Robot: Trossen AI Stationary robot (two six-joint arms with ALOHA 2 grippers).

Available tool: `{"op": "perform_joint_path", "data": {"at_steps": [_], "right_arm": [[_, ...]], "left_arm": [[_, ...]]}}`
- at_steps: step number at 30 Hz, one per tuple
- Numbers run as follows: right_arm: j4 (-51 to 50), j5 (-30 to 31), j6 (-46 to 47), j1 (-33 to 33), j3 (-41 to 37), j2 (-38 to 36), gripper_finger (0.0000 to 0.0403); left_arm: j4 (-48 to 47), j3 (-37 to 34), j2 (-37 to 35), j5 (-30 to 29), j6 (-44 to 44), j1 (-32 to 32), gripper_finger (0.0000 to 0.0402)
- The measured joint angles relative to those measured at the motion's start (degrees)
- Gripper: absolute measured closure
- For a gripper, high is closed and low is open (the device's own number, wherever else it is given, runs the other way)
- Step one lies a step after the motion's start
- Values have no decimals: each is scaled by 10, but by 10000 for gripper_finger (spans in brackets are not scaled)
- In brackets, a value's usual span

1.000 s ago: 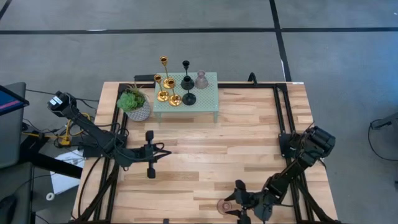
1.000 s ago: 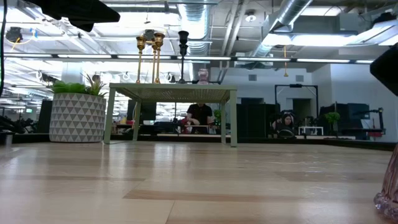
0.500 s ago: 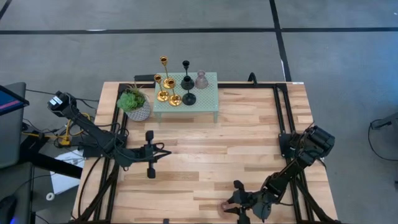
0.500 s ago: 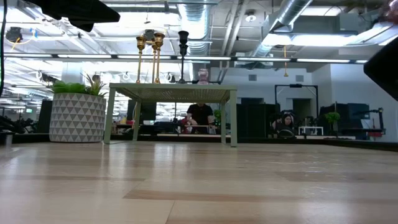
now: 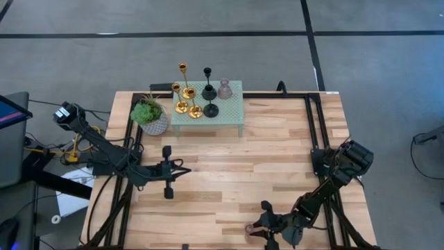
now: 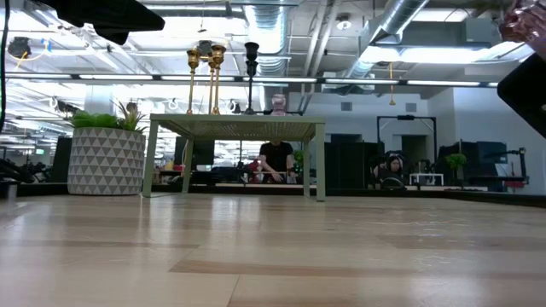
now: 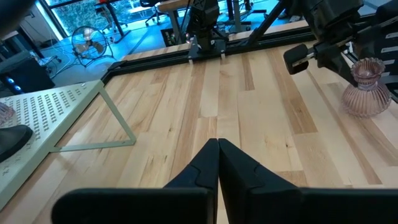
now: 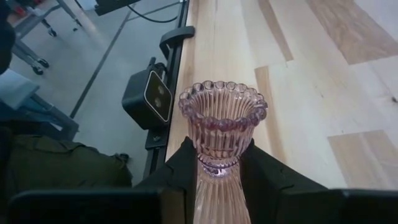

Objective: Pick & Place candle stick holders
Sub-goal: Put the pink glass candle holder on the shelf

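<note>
A pink ribbed glass candle stick holder (image 8: 222,121) is near the table's near edge, with my right gripper (image 5: 258,228) shut on it. It also shows in the left wrist view (image 7: 367,87) and at the top right of the low view (image 6: 522,19). Three gold holders (image 5: 184,97), two black holders (image 5: 208,94) and another pink holder (image 5: 224,89) stand by their round bases on a small green perforated stand (image 5: 232,111) at the far edge. My left gripper (image 7: 217,155) hovers shut over the table's left middle (image 5: 182,170). My right gripper pinches the pink holder's narrow neck (image 8: 217,167), just under its beaded cup, between the two fingers (image 8: 180,168). The fingers reach in from the table's right side. The holder stays upright, cup on top.
A potted green plant (image 5: 149,114) in a patterned white pot stands left of the green stand. Black frame rails (image 5: 316,132) run along the table's sides. Bare wood (image 5: 236,167) lies between the two arms. People sit in the room beyond the far edge (image 6: 275,162).
My right gripper has shut on the pink holder, which stood on the table by the near edge. The holder now shows high in the low view. My left arm has kept still.
</note>
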Motion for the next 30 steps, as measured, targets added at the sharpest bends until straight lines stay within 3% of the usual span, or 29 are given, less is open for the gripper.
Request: {"op": "perform_joint_path", "data": {"at_steps": [11, 20, 26, 30], "right_arm": [[-42, 46, 0, 0, 2, -1, 316], [-98, 132, 3, -6, 1, -2, 316], [-157, 204, 44, -30, 0, 0, 315], [-202, 220, 77, -56, 0, 0, 315]], "left_arm": [[0, 0, 0, 0, 0, 0, 393], [0, 0, 0, 0, 0, 0, 396], [0, 0, 0, 0, 0, 0, 394], [0, 0, 0, 0, 0, 0, 397]]}}
